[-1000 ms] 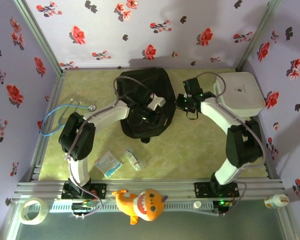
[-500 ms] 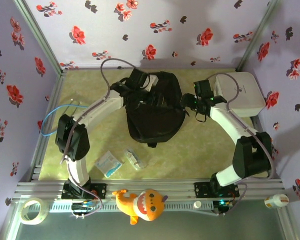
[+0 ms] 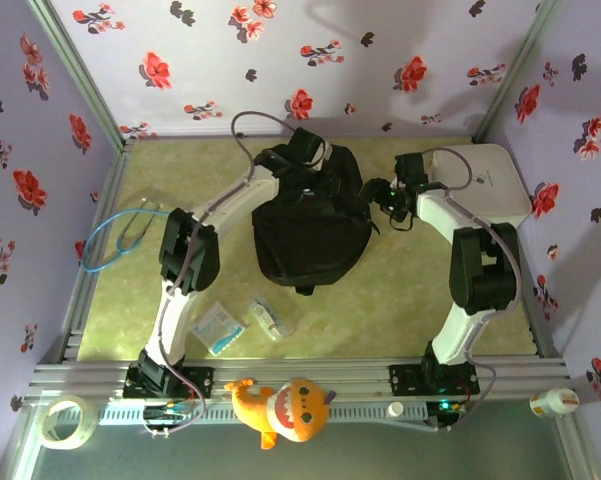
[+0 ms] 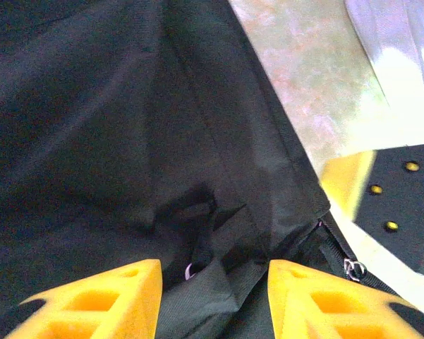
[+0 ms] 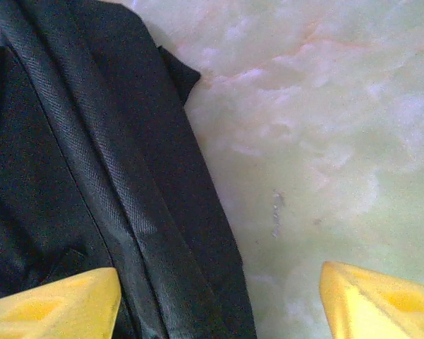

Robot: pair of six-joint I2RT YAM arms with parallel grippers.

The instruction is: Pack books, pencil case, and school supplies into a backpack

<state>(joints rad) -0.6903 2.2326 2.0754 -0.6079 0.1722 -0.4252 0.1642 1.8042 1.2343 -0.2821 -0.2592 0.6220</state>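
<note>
backpack (image 4: 92,106) lies just beneath the left gripper (image 4: 213,268).

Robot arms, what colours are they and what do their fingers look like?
The left arm and right arm have white tube-shaped links with chunky black joints. A thin grey cable loops along each. The fingers are bright yellow wedges with hollow cut-outs.

Black backpack (image 5: 77,162) edge at left, marbled table (image 5: 324,141) at right, right tool (image 5: 219,304) spread wide, straddling the backpack's edge
</note>
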